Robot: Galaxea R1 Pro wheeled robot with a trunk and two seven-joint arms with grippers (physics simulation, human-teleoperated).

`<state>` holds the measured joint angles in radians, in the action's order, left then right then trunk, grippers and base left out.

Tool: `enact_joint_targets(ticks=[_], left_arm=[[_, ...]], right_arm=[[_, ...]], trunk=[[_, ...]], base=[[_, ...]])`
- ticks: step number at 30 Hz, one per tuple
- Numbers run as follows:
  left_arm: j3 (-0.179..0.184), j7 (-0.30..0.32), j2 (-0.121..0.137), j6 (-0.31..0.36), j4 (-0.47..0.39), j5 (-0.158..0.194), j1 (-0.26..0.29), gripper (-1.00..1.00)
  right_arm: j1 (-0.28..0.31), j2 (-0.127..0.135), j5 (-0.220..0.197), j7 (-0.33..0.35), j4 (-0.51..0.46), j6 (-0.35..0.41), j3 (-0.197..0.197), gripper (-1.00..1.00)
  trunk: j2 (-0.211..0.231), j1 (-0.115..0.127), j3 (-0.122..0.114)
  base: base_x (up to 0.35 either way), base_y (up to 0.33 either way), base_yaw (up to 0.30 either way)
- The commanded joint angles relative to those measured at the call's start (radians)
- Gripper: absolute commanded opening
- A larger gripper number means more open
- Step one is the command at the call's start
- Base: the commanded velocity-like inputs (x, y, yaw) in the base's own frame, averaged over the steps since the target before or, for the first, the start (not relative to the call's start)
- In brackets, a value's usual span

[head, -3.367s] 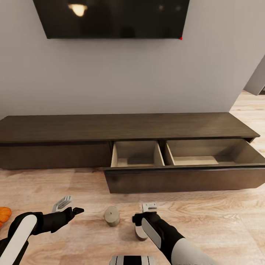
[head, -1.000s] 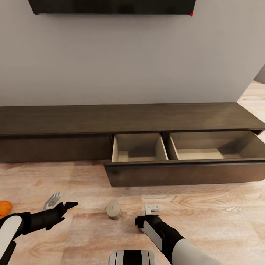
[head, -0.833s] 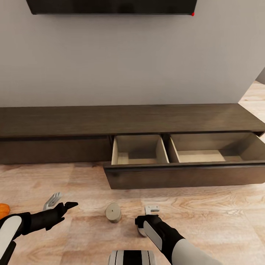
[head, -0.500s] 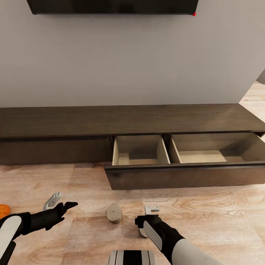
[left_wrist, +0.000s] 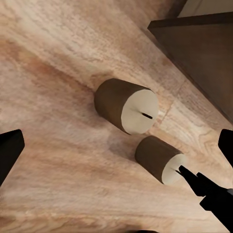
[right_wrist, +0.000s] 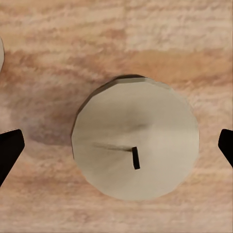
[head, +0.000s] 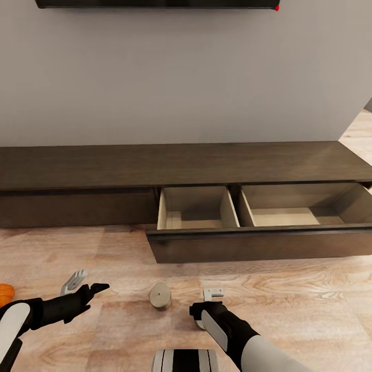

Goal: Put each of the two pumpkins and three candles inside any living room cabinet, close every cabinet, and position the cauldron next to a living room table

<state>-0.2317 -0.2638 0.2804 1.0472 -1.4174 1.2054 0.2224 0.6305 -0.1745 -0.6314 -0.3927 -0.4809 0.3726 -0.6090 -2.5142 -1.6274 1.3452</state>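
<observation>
Right gripper (head: 205, 306), fingers spread, poised directly above a candle (right_wrist: 135, 144) on the floor (head: 289, 305); left gripper (head: 85, 285) likewise spread over bare boards. Second candle (head: 160, 296) between them; pumpkin (head: 6, 292) at far left. Beyond, the cabinet (head: 181, 165) with one drawer (head: 258, 245) pulled out

The head camera looks forward and down at the cabinet (head: 181, 170) from a distance. The right wrist camera faces straight down, close over one candle (right_wrist: 136, 145) (both wrist views share it).
</observation>
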Motion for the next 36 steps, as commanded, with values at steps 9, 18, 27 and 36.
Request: enact_joint_targets(ticks=[9, 18, 27, 36], left_arm=[[-0.033, 0.061, 0.026, 0.0, -0.008, 0.029, -0.008, 1.0], [-0.057, 0.306, 0.136, 0.0, -0.009, 0.151, -0.079, 1.0], [-0.058, 0.331, 0.144, 0.0, -0.009, 0.159, -0.084, 1.0], [-0.057, 0.332, 0.142, 0.0, -0.009, 0.16, -0.084, 1.0]], right_arm=[[0.0, 0.0, -0.001, 0.0, 0.001, -0.015, -0.001, 1.0], [0.0, 0.0, -0.001, 0.0, 0.001, -0.016, -0.001, 1.0], [0.0, 0.0, 0.0, 0.0, 0.001, -0.017, -0.001, 1.0], [0.0, 0.004, -0.001, 0.0, 0.001, -0.018, 0.0, 1.0]], trunk=[[-0.001, -0.002, 0.015], [-0.002, -0.003, 0.027], [-0.003, -0.005, 0.043], [-0.003, -0.006, 0.054]], base=[[0.0, 0.0, 0.0], [0.0, 0.0, 0.0], [0.0, 0.0, 0.0], [0.0, 0.0, 0.0]])
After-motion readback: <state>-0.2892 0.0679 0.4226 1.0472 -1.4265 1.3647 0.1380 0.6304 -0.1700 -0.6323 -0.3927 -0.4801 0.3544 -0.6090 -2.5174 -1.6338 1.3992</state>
